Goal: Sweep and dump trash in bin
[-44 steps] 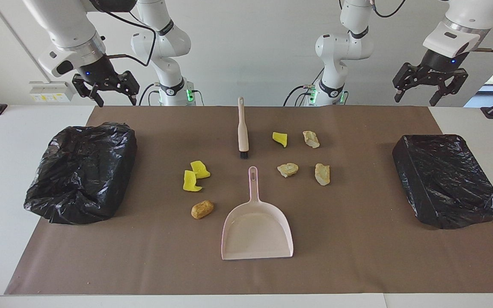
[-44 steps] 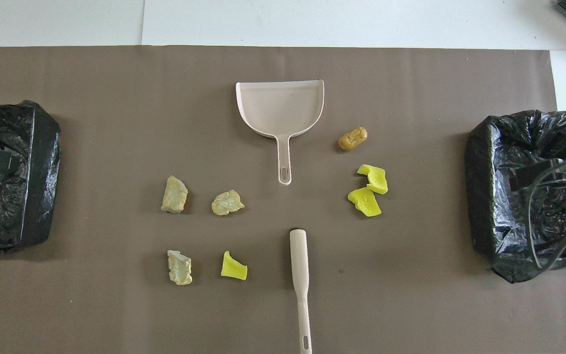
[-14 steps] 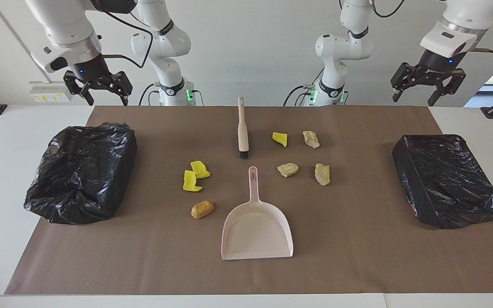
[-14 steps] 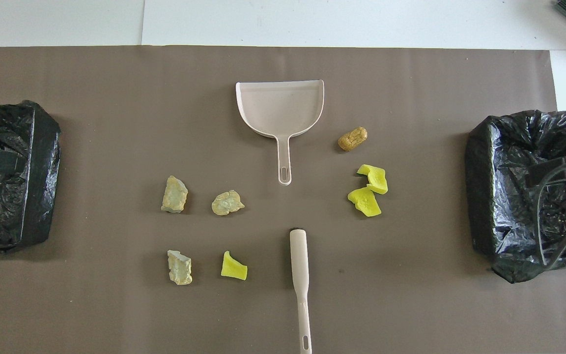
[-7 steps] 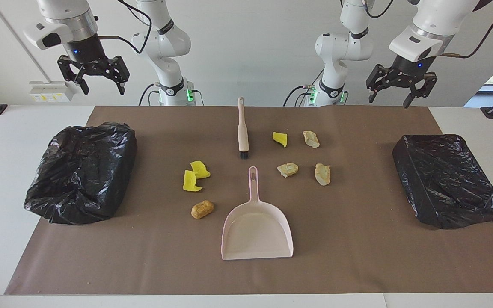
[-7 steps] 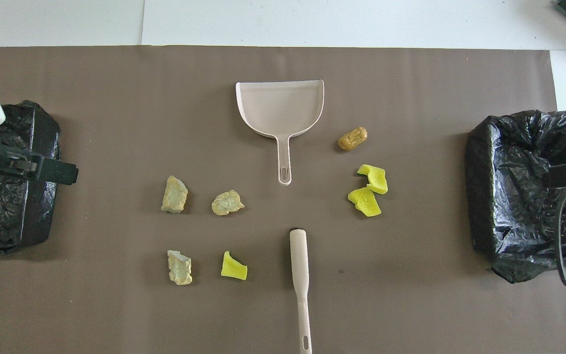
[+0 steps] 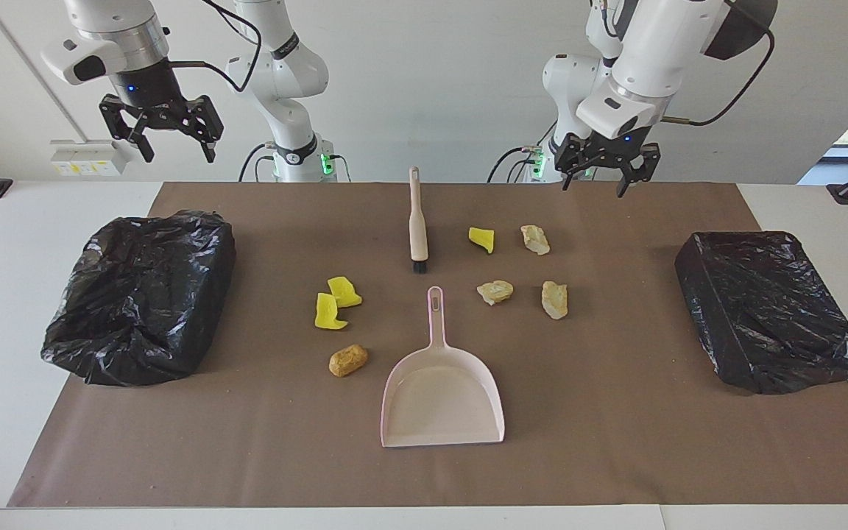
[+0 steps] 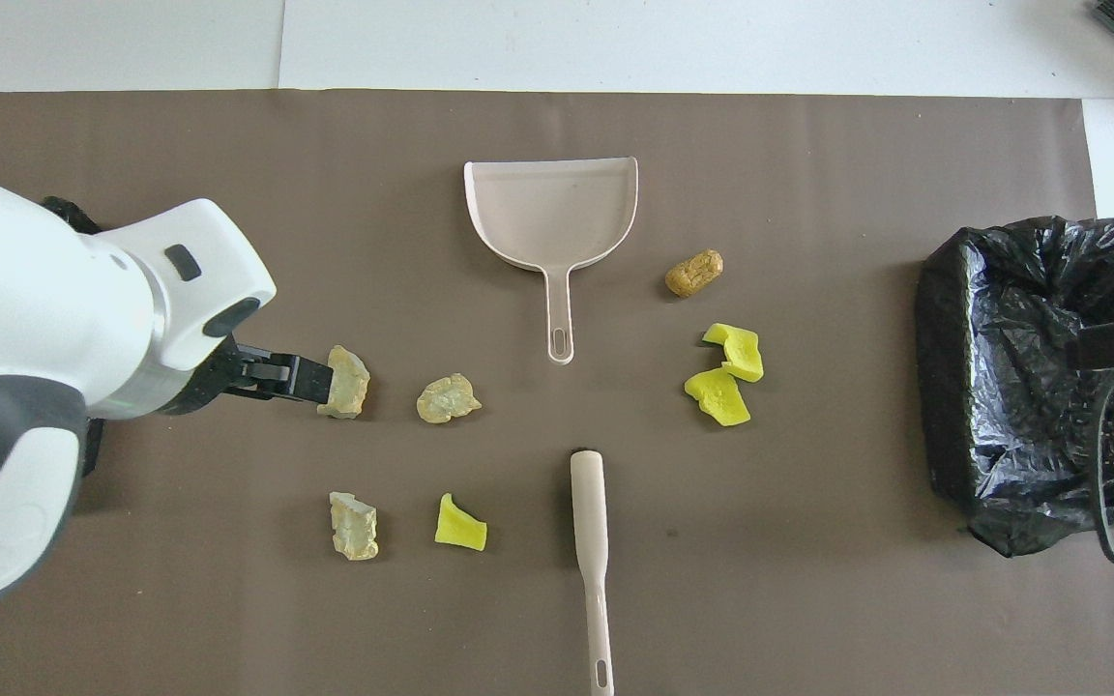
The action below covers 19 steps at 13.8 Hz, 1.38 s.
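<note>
Seven trash lumps on mat, both grippers, left & right, raised above, open, empty

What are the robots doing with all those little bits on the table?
They are about to clean up, but nothing has been touched yet. The brush and dustpan lie in the middle of the brown mat, with yellow and beige trash scattered beside them. A black-bagged bin sits at each end. The left tool hangs open, up in the air by the mat's edge, holding nothing. The right tool waits open high above its end.
</note>
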### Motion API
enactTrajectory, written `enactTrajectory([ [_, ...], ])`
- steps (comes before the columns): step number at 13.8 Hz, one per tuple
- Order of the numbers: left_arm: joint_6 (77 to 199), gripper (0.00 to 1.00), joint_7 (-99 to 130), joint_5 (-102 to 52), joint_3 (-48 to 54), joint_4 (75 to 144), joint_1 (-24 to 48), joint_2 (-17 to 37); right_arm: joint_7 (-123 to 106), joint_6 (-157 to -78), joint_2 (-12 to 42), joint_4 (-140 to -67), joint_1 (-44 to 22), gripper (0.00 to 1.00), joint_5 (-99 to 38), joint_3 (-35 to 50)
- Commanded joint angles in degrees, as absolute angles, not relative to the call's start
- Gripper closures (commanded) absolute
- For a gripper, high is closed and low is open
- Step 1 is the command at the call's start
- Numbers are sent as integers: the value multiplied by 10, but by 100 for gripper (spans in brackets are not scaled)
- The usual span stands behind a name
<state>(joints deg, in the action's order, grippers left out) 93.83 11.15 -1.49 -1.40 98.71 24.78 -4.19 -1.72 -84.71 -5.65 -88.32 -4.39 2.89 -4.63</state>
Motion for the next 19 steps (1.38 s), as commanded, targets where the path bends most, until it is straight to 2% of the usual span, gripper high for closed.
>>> enactTrajectory([
  [1, 1013, 0, 161, -21, -22, 1116, 300, -111, -25, -851, -61, -889, -40, 0, 24, -45],
  [3, 1050, 0, 202, -21, -22, 1168, 339, -127, -25, -853, -61, -889, -40, 0, 24, -44],
  [8, 1173, 0, 332, -21, -22, 1256, 454, -113, -25, -851, -62, -889, -40, 0, 24, -45],
  [13, 1296, 0, 455, -21, -22, 1300, 562, -34, -25, -851, -61, -889, -40, 0, 24, -45],
  [19, 1325, 0, 490, -41, -19, 1322, 614, -31, -25, -850, -62, -889, -40, 0, 24, -46],
])
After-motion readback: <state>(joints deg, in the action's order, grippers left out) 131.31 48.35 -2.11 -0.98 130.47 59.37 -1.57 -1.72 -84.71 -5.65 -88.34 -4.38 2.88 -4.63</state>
